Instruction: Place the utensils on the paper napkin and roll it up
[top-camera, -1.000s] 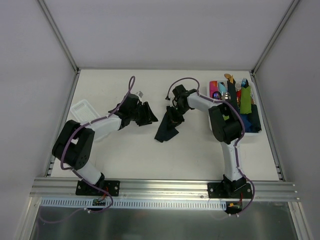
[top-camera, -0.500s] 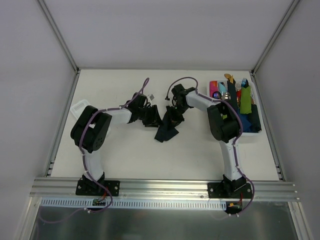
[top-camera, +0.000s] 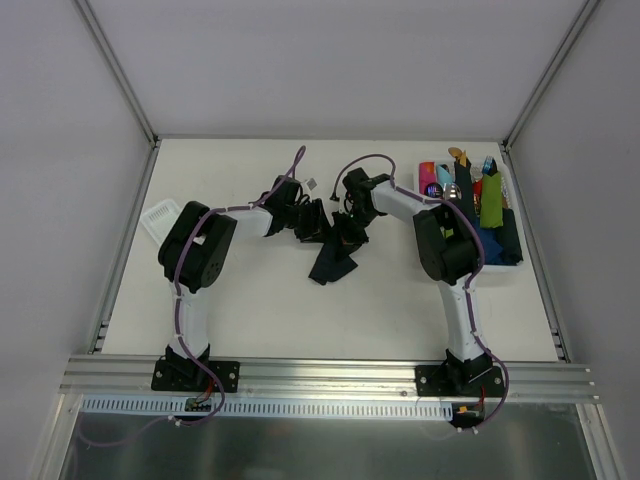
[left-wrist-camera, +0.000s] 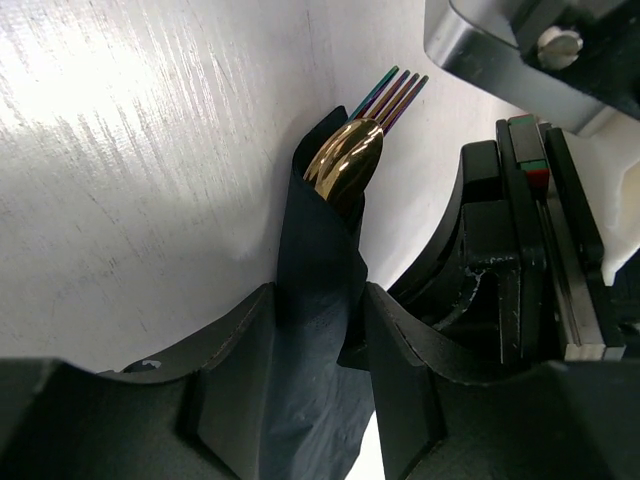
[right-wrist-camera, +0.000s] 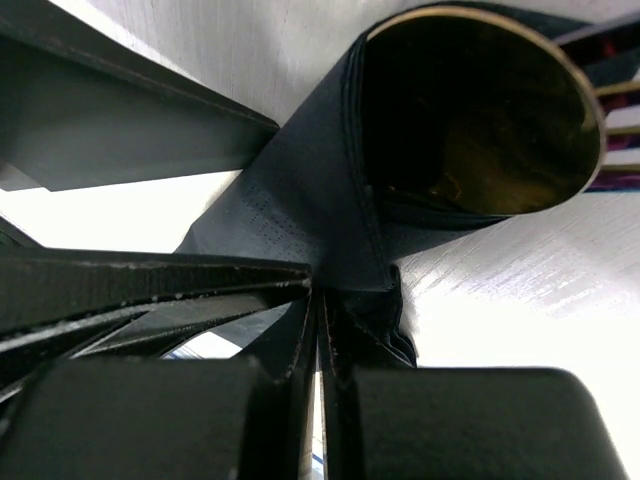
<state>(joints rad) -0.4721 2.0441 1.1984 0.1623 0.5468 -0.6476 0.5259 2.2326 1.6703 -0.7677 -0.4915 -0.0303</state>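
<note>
Firstly, white tray (top-camera: 160, 215) far left; white bin (top-camera: 497, 274) far right holds coloured rolls (top-camera: 491, 205). Meeting at centre, left gripper (left-wrist-camera: 318, 330) straddles the paper napkin (top-camera: 333, 262) wrapping spoon (left-wrist-camera: 345, 160) and fork (left-wrist-camera: 395, 95), jaws parted; right gripper (right-wrist-camera: 318, 310) pinches its fold.

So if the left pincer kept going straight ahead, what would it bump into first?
The dark napkin, which lies right between the left pincer fingers. Just beyond, wrapped in it, is the gold spoon, though depth is hard to judge.
</note>
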